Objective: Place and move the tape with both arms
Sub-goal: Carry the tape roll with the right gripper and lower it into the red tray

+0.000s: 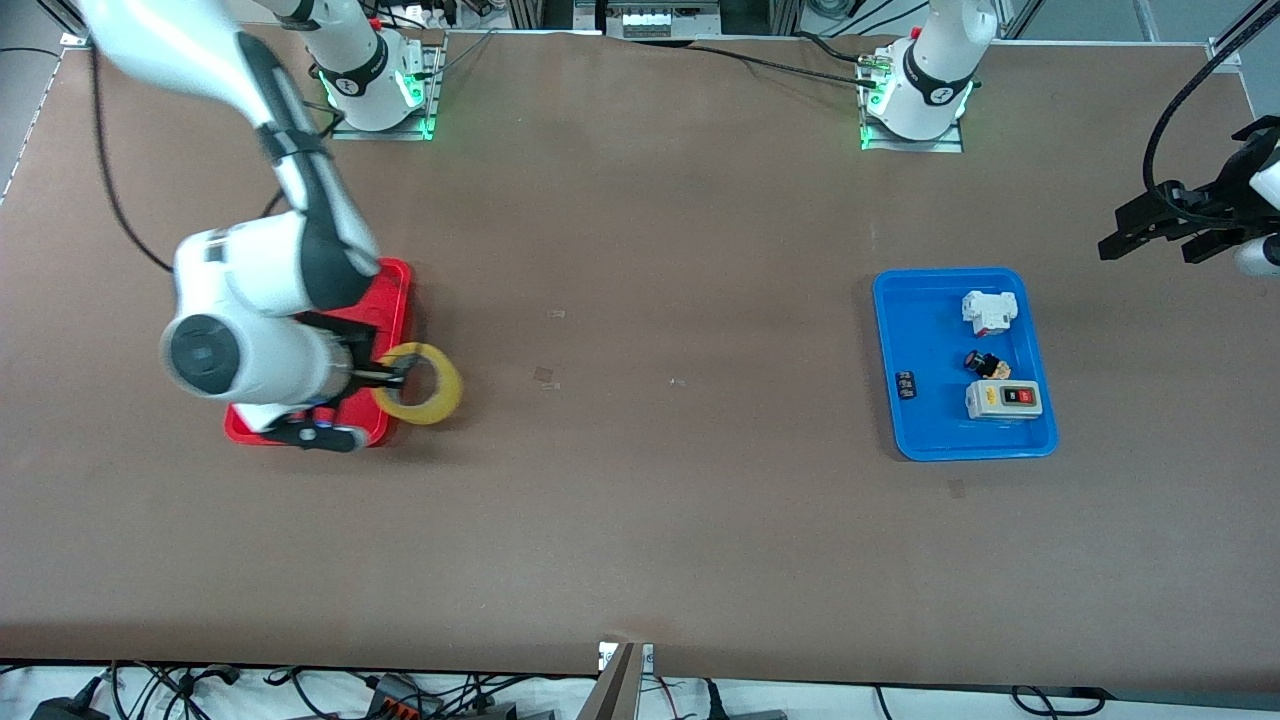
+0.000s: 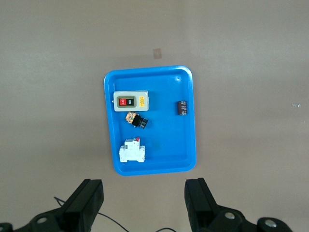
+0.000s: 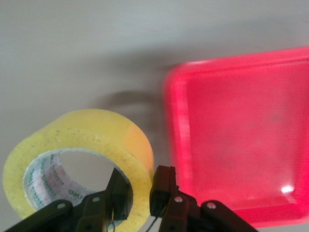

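At lower left of the front view, the right hand [image 1: 400, 376] grips the tape [image 1: 420, 383] by its wall beside the red tray [image 1: 395, 285], mid-transfer; next, set it in the red tray. The left hand [image 2: 145, 205] waits open over the blue tray [image 2: 186, 116].

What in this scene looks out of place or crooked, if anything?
Nothing looks damaged or spilled. The tape is tilted only because the right gripper pinches its wall, over the edge of the red tray. The blue tray holds its small parts in order. The left gripper waits open toward the left arm's end of the table.
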